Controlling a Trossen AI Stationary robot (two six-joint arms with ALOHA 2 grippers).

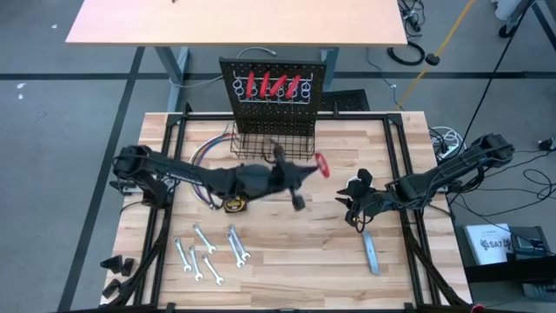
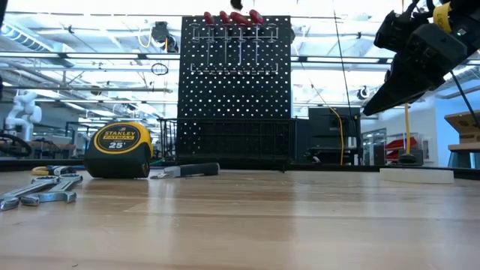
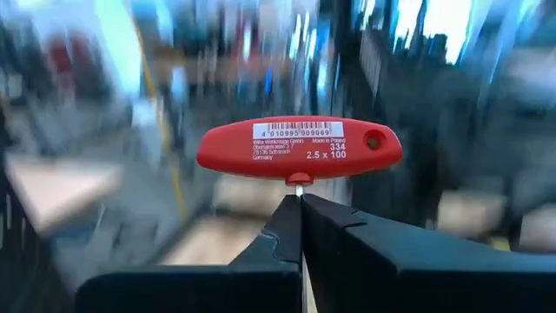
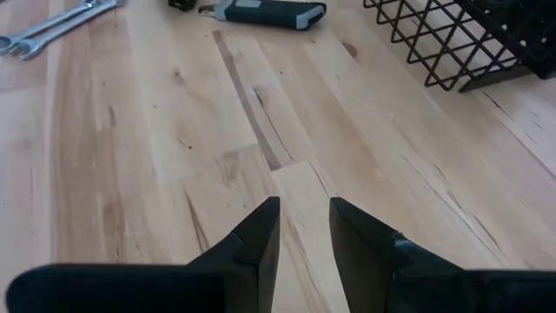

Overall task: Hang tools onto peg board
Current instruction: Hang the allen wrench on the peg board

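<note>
The peg board (image 1: 274, 87) stands upright at the table's far edge, with several red-handled tools (image 1: 271, 85) hanging in its ring holders and a black wire basket (image 1: 274, 139) at its base. My left gripper (image 1: 311, 171) is raised near the basket's front right corner. It is shut on a red T-handle tool (image 3: 300, 149). My right gripper (image 4: 304, 228) hovers open over bare wood at the table's right, nothing between its fingers. Several silver wrenches (image 1: 208, 252), a yellow tape measure (image 1: 234, 204), a black-handled knife (image 4: 269, 10) and a grey bar (image 1: 371, 252) lie flat on the table. My left gripper pinches the tool's thin metal shaft (image 3: 299, 186) between its two fingertips (image 3: 287, 228), just behind the red handle. The fingers run level and along the shaft. The handle (image 1: 322, 165) sticks out beyond the fingertips, crosswise and level, lifted clear of the table.
A bundle of coloured wires (image 1: 208, 149) lies left of the basket. A black frame (image 1: 395, 156) runs along the table's edges. Bare wood lies between the wrenches and the grey bar. A tan tabletop (image 1: 234, 22) stands behind the peg board.
</note>
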